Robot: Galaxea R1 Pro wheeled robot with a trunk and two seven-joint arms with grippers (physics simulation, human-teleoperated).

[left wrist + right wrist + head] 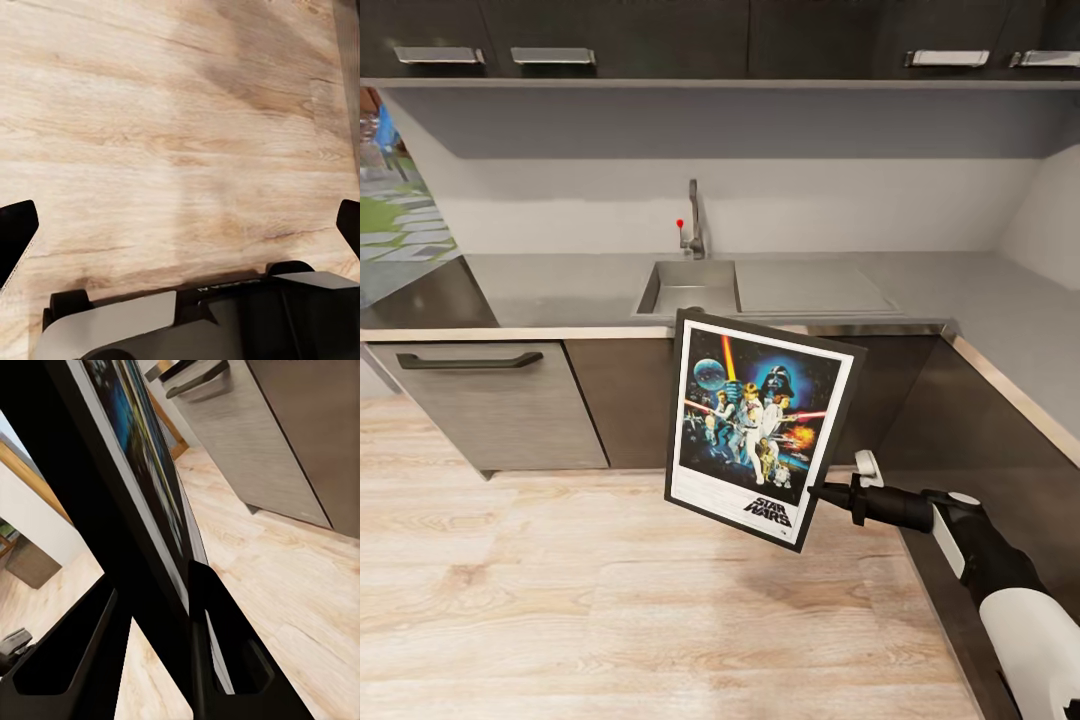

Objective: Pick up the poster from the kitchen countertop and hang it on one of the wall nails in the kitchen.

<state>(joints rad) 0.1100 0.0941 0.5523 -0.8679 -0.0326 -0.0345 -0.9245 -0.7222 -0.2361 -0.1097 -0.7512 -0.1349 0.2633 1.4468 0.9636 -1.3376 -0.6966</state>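
The Star Wars poster (760, 425) hangs in the air in front of the lower cabinets, slightly tilted, its artwork facing the head camera. My right gripper (822, 491) is shut on its lower right edge, arm reaching in from the right. In the right wrist view the poster's black frame (112, 510) runs edge-on between the two fingers (217, 637). The grey kitchen countertop (560, 285) with its steel sink (688, 287) and chrome tap (694, 220) lies behind the poster. My left gripper (180, 225) is open over bare wooden floor, its fingertips (15, 232) wide apart.
Dark upper cabinets (620, 40) hang above a plain grey wall (810, 190); I see no nail on it. The counter turns a corner and runs along the right side (1010, 340). A drawer front with a dark handle (470, 360) stands at the left. Light wooden floor (560, 600) spreads below.
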